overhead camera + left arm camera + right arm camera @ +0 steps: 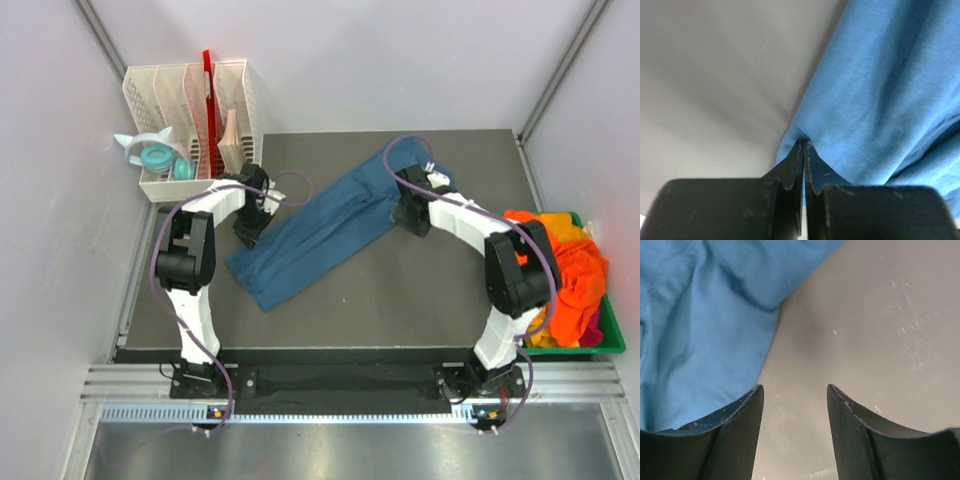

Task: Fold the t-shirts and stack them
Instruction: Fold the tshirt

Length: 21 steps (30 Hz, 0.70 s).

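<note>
across the dark worktop the teal-blue t-shirt lies in a long diagonal band. left tool is pinched together on its edge; right tool stands apart over bare worktop just beside the cloth. orange t-shirts fill the green bin.

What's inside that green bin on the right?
A heap of orange t-shirts, with magenta fabric peeking out, fills the green bin. Anything underneath the heap is hidden.

open mat before teal t-shirt, rack far left, full bin right
</note>
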Available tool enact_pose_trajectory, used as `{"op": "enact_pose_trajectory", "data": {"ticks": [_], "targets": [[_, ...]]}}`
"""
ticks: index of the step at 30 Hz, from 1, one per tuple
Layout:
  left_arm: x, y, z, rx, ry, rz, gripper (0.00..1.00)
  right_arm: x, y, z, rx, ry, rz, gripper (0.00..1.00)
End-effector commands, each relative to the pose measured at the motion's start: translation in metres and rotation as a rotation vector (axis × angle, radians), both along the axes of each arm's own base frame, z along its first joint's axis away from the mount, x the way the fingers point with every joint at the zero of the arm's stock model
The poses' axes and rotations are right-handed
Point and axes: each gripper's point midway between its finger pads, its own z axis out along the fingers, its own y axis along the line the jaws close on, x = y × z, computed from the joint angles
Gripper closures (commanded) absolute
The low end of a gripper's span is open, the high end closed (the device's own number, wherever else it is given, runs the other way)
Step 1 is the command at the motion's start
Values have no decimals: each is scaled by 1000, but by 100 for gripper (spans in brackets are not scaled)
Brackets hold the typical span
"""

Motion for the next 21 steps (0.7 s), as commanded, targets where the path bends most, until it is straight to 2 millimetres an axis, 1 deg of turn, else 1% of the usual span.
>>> {"op": "enact_pose_trajectory", "data": {"ticks": [1,2,3,4,5,6,7,8,9,10,11,12,13,14,15,16,17,18,19,20,21], "targets": [[-51,22,-28,99,171,-92,98,28,-4,-11,-43,23,-18,47],[-60,23,-27,106,192,-130,98,33,-9,-13,-51,37,-26,46],[-74,25,-26,124,211,-150,98,42,-10,-8,-62,37,-22,47],[-83,23,-25,133,231,-183,98,45,-12,-22,-81,72,-18,47],[-91,22,-24,139,251,-219,98,50,-15,-24,-90,82,-21,47],[-103,23,-23,150,275,-237,98,59,-16,-18,-102,79,-20,47],[-109,19,-23,159,287,-263,98,62,-18,-29,-113,107,-20,47],[-117,18,-22,165,307,-284,98,66,-22,-31,-118,117,-24,47],[-125,18,-22,173,327,-300,98,75,-22,-25,-119,115,-26,47],[-131,12,-21,175,340,-326,98,77,-23,-35,-131,142,-29,47],[-136,10,-20,178,351,-342,98,82,-28,-37,-132,149,-33,47],[-141,8,-19,184,357,-356,98,90,-25,-29,-130,146,-23,47],[-145,1,-19,185,362,-388,98,93,-27,-39,-141,169,-26,47],[-149,-2,-19,189,373,-403,98,97,-29,-40,-146,173,-24,47],[-154,-5,-17,192,384,-421,98,105,-27,-33,-142,159,-10,47],[-160,-13,-18,192,392,-457,98,109,-25,-39,-144,168,3,47],[-163,-18,-17,192,396,-470,98,119,-20,-31,-129,141,15,47],[-163,-22,-17,195,395,-485,98,122,-19,-31,-133,143,28,47],[-166,-30,-17,200,393,-513,98,125,-19,-35,-133,148,35,47],[-168,-36,-17,191,396,-519,98,128,-15,-34,-124,144,43,46],[-168,-42,-18,189,404,-527,98,135,-13,-26,-114,120,52,46]]}}
